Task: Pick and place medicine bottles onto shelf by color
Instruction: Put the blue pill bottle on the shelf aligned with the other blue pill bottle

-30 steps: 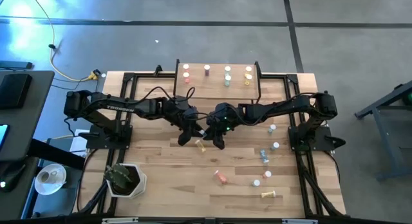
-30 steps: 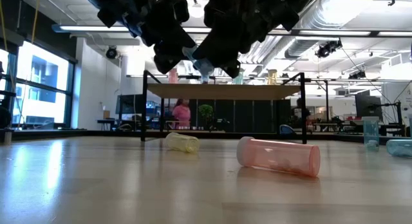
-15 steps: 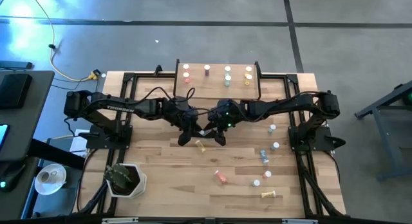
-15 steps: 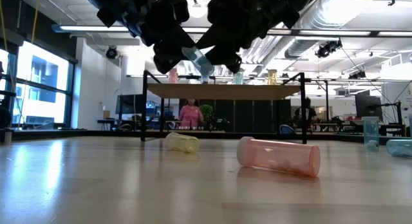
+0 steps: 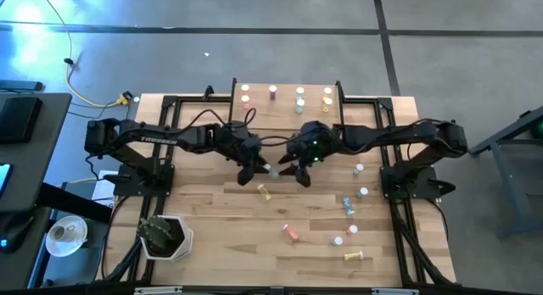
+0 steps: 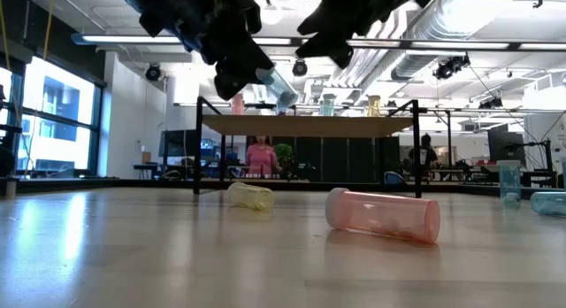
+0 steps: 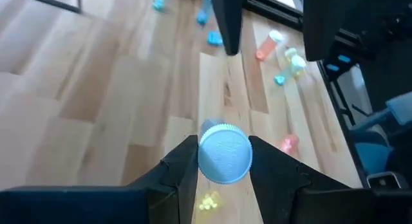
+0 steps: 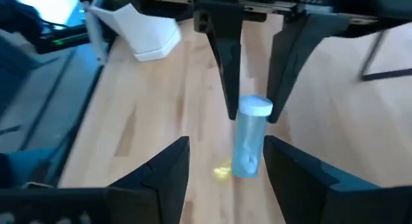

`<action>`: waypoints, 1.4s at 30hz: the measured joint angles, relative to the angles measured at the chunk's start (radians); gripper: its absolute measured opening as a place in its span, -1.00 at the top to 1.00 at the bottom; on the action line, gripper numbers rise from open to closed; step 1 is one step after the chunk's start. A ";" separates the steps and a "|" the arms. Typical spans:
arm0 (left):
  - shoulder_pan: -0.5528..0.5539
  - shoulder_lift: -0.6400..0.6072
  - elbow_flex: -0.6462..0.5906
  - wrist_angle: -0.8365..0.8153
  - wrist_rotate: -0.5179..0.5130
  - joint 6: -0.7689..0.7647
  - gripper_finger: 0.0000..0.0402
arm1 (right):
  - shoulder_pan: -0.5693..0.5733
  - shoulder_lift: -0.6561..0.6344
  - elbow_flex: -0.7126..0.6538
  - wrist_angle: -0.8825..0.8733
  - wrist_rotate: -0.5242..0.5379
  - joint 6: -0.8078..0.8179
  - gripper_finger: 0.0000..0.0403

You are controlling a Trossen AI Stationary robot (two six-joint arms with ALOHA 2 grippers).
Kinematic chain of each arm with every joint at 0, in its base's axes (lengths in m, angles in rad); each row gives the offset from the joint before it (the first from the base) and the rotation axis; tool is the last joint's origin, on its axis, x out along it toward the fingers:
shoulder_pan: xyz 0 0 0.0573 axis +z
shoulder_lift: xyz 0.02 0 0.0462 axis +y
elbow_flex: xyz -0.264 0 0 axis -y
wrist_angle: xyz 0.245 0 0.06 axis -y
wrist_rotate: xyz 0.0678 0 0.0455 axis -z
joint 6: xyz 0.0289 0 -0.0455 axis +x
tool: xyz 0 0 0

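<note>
A blue medicine bottle (image 7: 224,153) with a white cap is held in the air above the middle of the wooden tabletop (image 5: 212,219), pinched between the two fingers of the left gripper (image 5: 257,169), which are closed against its sides. In the low view the bottle (image 6: 278,85) hangs tilted, slanting down out of the left gripper's dark fingers, at about the height of the shelf (image 6: 305,125) behind it. The right gripper (image 5: 296,169) is just beside the bottle but apart from it, with its fingers spread wide and nothing between them; in the right wrist view the bottle (image 8: 251,137) shows beyond those open fingers, gripped near its cap by the other arm. On the table directly below lies a yellow bottle (image 5: 265,192) on its side. Farther toward the near edge a pink bottle (image 6: 383,214) also lies on its side, and more bottles (image 5: 349,206) in blue and other colours are scattered over the right half of the table. The shelf (image 5: 287,113) stands at the far edge of the table, and a row of bottles (image 5: 299,93) stands upright on it, white caps showing from above.
</note>
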 joint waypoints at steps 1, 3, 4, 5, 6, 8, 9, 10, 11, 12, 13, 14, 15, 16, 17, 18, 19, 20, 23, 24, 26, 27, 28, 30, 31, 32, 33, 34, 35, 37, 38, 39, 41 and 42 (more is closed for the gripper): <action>0.008 0.000 0.016 -0.021 0.000 0.001 0.44 | 0.000 -0.017 0.000 -0.015 0.021 -0.013 0.06; 0.028 0.000 0.049 -0.072 -0.004 0.020 0.44 | 0.000 -0.052 0.000 -0.033 0.054 -0.037 0.06; 0.035 0.000 0.065 -0.100 -0.017 0.036 0.44 | 0.000 -0.069 0.000 -0.038 0.063 -0.048 0.06; 0.043 0.000 0.083 -0.127 -0.042 0.053 0.44 | 0.000 -0.088 0.000 -0.045 0.077 -0.060 0.06; 0.052 0.000 0.103 -0.155 -0.066 0.069 0.44 | -0.001 -0.105 0.000 -0.055 0.089 -0.071 0.06; 0.074 0.000 0.146 -0.221 -0.110 0.099 0.44 | -0.006 -0.141 0.000 -0.057 0.111 -0.096 0.06; 0.087 0.000 0.168 -0.253 -0.126 0.114 0.44 | -0.009 -0.160 0.000 -0.067 0.120 -0.107 0.06; 0.099 0.000 0.190 -0.285 -0.143 0.127 0.44 | -0.014 -0.177 0.000 -0.072 0.128 -0.117 0.06; 0.111 0.000 0.210 -0.310 -0.160 0.141 0.44 | -0.020 -0.193 0.000 -0.077 0.138 -0.122 0.06; 0.123 0.000 0.229 -0.334 -0.172 0.156 0.44 | -0.029 -0.208 0.000 -0.086 0.150 -0.125 0.06; 0.136 0.000 0.248 -0.360 -0.182 0.169 0.44 | -0.038 -0.222 0.000 -0.094 0.156 -0.131 0.06; 0.149 0.000 0.271 -0.391 -0.188 0.182 0.44 | -0.048 -0.236 0.000 -0.104 0.157 -0.138 0.06; 0.162 0.000 0.296 -0.425 -0.195 0.194 0.44 | -0.057 -0.247 0.000 -0.114 0.157 -0.141 0.06; 0.175 0.000 0.323 -0.454 -0.209 0.206 0.44 | -0.068 -0.258 0.000 -0.122 0.157 -0.143 0.06; 0.188 0.000 0.349 -0.481 -0.219 0.218 0.44 | -0.078 -0.267 0.000 -0.132 0.157 -0.141 0.06; 0.199 0.000 0.375 -0.508 -0.227 0.228 0.44 | -0.087 -0.274 0.000 -0.138 0.157 -0.140 0.06; 0.211 0.000 0.401 -0.534 -0.233 0.241 0.44 | -0.096 -0.279 0.000 -0.144 0.157 -0.139 0.06; 0.223 0.000 0.425 -0.554 -0.233 0.252 0.44 | -0.103 -0.283 0.000 -0.154 0.157 -0.140 0.06; 0.257 0.000 0.503 -0.601 -0.233 0.279 0.44 | -0.121 -0.288 0.000 -0.171 0.157 -0.140 0.06; 0.269 0.000 0.528 -0.617 -0.233 0.289 0.44 | -0.127 -0.288 0.000 -0.176 0.157 -0.140 0.06; 0.292 0.000 0.572 -0.646 -0.233 0.305 0.44 | -0.137 -0.288 0.000 -0.185 0.157 -0.140 0.06; 0.303 0.000 0.592 -0.657 -0.236 0.311 0.44 | -0.140 -0.288 0.000 -0.189 0.157 -0.140 0.06; 0.313 0.000 0.611 -0.661 -0.242 0.315 0.44 | -0.144 -0.288 0.000 -0.191 0.157 -0.140 0.06; 0.332 0.000 0.643 -0.668 -0.263 0.315 0.44 | -0.151 -0.288 0.000 -0.193 0.157 -0.141 0.06; 0.342 0.000 0.658 -0.671 -0.272 0.316 0.44 | -0.154 -0.288 0.000 -0.193 0.157 -0.140 0.06; 0.352 0.000 0.672 -0.671 -0.273 0.315 0.44 | -0.158 -0.288 0.000 -0.194 0.157 -0.141 0.06; 0.360 0.004 0.688 -0.675 -0.274 0.315 0.44 | -0.162 -0.288 0.000 -0.196 0.157 -0.142 0.06; 0.365 0.010 0.706 -0.676 -0.274 0.315 0.44 | -0.165 -0.288 0.000 -0.196 0.157 -0.145 0.06; 0.373 0.019 0.723 -0.681 -0.274 0.315 0.44 | -0.170 -0.288 0.000 -0.196 0.157 -0.147 0.06; 0.386 0.042 0.759 -0.695 -0.273 0.320 0.44 | -0.177 -0.288 0.000 -0.196 0.157 -0.148 0.06; 0.391 0.056 0.780 -0.698 -0.273 0.325 0.44 | -0.181 -0.288 0.000 -0.196 0.157 -0.148 0.06; 0.394 0.072 0.801 -0.705 -0.274 0.328 0.44 | -0.185 -0.288 0.000 -0.196 0.157 -0.148 0.06; 0.395 0.106 0.840 -0.735 -0.274 0.331 0.44 | -0.194 -0.288 0.000 -0.196 0.157 -0.148 0.06; 0.397 0.124 0.858 -0.755 -0.274 0.333 0.44 | -0.198 -0.288 0.000 -0.197 0.157 -0.148 0.06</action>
